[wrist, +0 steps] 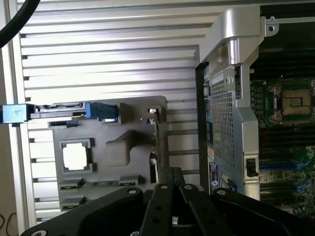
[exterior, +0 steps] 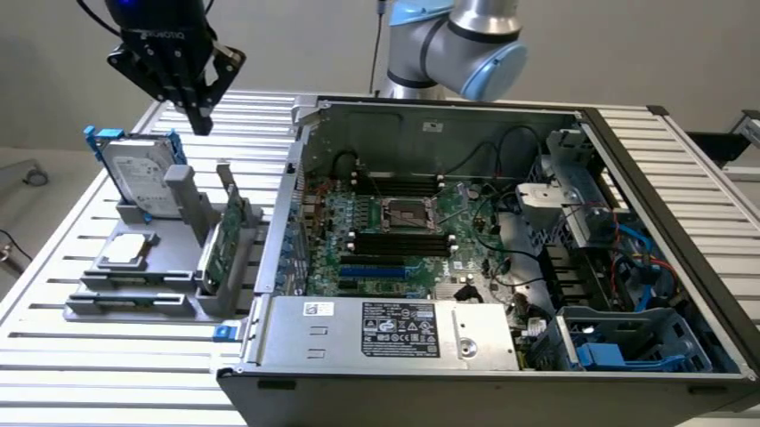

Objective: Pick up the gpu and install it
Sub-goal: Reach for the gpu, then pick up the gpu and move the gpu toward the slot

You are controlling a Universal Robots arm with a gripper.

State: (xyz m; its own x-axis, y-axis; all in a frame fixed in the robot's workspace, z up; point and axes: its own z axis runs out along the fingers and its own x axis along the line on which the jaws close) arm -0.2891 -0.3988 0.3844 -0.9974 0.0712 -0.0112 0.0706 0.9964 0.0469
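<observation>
Approach step: gripper [exterior: 198, 114] clenched, empty, high over rack [exterior: 119, 283]. Gpu [exterior: 226, 238] upright on edge in rack's slot nearest case [exterior: 440, 108], untouched. For pick: open, line up along card's top edge.

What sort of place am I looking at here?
Probably a robotics lab or test bench for computer assembly: a robot arm, an open computer case on a slatted metal table, and parts set in a grey rack beside the case.
</observation>
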